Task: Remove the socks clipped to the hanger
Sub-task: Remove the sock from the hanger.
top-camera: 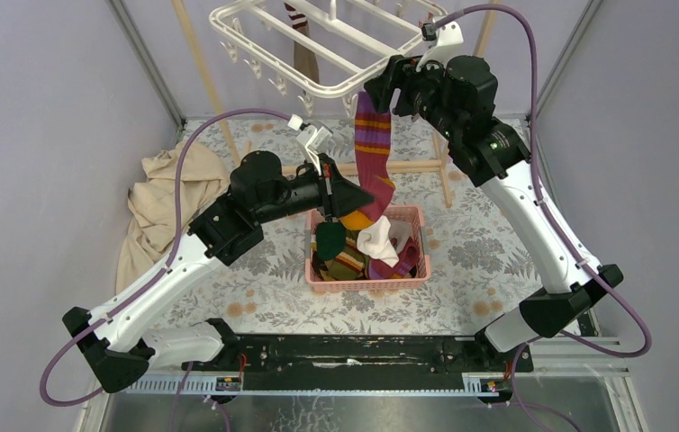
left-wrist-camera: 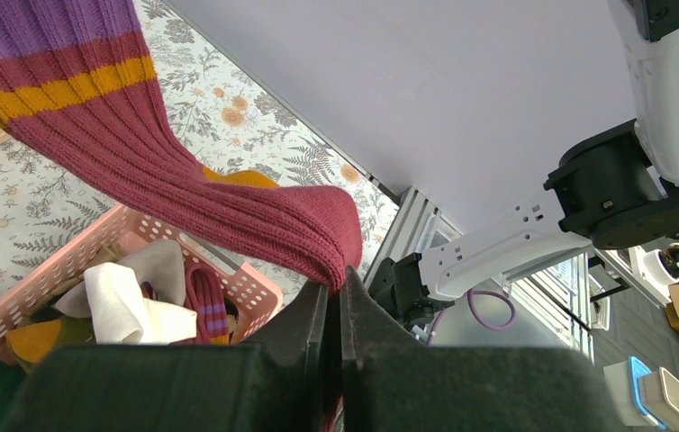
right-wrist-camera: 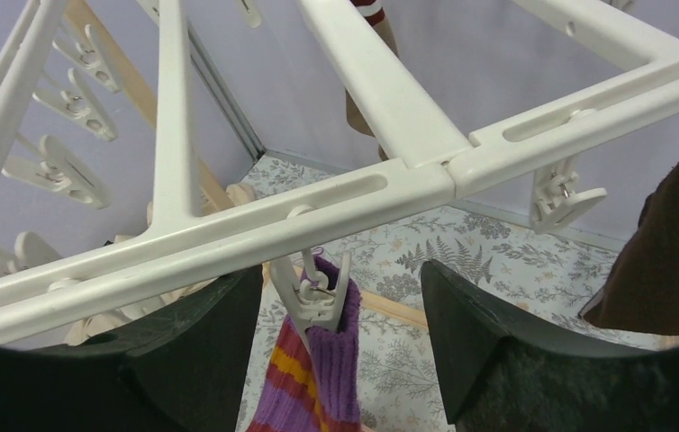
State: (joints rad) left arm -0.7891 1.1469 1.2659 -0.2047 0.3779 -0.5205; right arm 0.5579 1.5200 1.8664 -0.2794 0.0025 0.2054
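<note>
**A:** MID-RACK, ONE SOCK TO GO FREE: You have the striped sock hanging from a clip on the near rail of the hanger. Its foot trails down toward the pink basket on the surface.

**B:** And your left end effector is pinched tight on that sock's toe, just above the basket. So the low end is in hand, but the cuff is not.

**A:** Your right end effector is up under the rail with its jaws spread wide. One stands on each side of the clip, neither is touching it, and it carries nothing.

**B:** By our reading, you are mid-way through unclipping this sock. The next move calls for either squeezing the clip's tabs with the right, or a steady downward pull with the left until the cuff slips out.

**A:** Go gently. The hanger dangles, so a hard tug would likely swing it.

**B:** The job is not nearly done. Several socks already lie in the basket, while a brown sock hangs farther back on the rack.
</note>
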